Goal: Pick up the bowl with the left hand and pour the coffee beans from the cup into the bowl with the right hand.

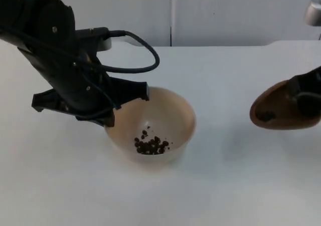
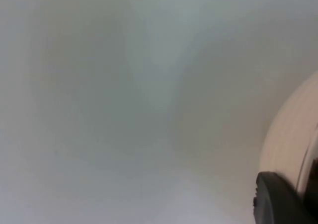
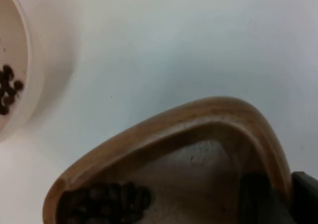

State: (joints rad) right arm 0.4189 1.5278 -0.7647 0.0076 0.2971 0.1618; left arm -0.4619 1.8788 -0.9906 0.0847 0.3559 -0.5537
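**Bowl held at left, tilted cup held at right**

The left gripper (image 1: 111, 117) grasps the bowl (image 1: 168, 117) by its rim on the side toward the left arm; in the left wrist view one black fingertip (image 2: 278, 199) lies against the pale bowl wall (image 2: 288, 139). The cream bowl sits near the middle of the white table (image 1: 225, 186), and I cannot tell whether it is lifted or resting on it. A small heap of beans (image 1: 150, 145) lies in its bottom, also seen in the right wrist view (image 3: 7, 90).

The right gripper (image 1: 307, 98) is clenched on the brown wooden cup (image 1: 276, 108), well apart from the bowl at the right side of the table. The cup is tilted, its mouth turned toward the bowl. In the right wrist view, a finger (image 3: 258, 199) sits inside the cup's rim (image 3: 198, 119), and dark beans (image 3: 107, 201) are gathered at its low side.
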